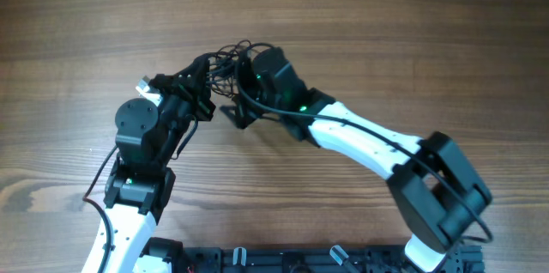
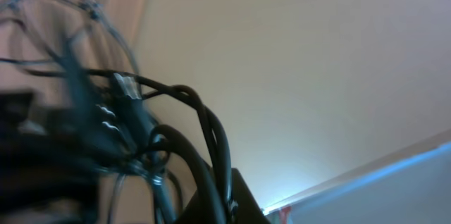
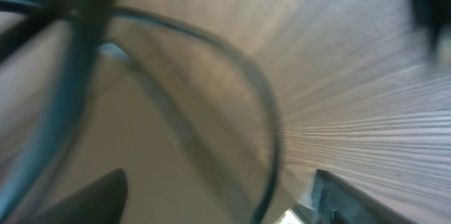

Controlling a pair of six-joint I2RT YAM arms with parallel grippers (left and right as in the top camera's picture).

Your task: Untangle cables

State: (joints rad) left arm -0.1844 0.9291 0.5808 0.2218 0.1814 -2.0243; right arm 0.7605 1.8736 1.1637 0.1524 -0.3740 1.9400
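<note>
Held up above the wooden table (image 1: 403, 24), the cables (image 1: 225, 58) are bunched in a small knot near the far-centre. The left gripper (image 1: 190, 82) and right gripper (image 1: 247, 80) crowd against it from either side. The left is shut, the right still open. This looks like the pulling-apart step, and the next move calls for drawing one loop free, gently.

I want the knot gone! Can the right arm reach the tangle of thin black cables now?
Probably yes. From overhead, the right gripper sits right against the tangle of thin black cables, with nothing between them; a cable loop fills its wrist view. It isn't gripping one yet.
</note>
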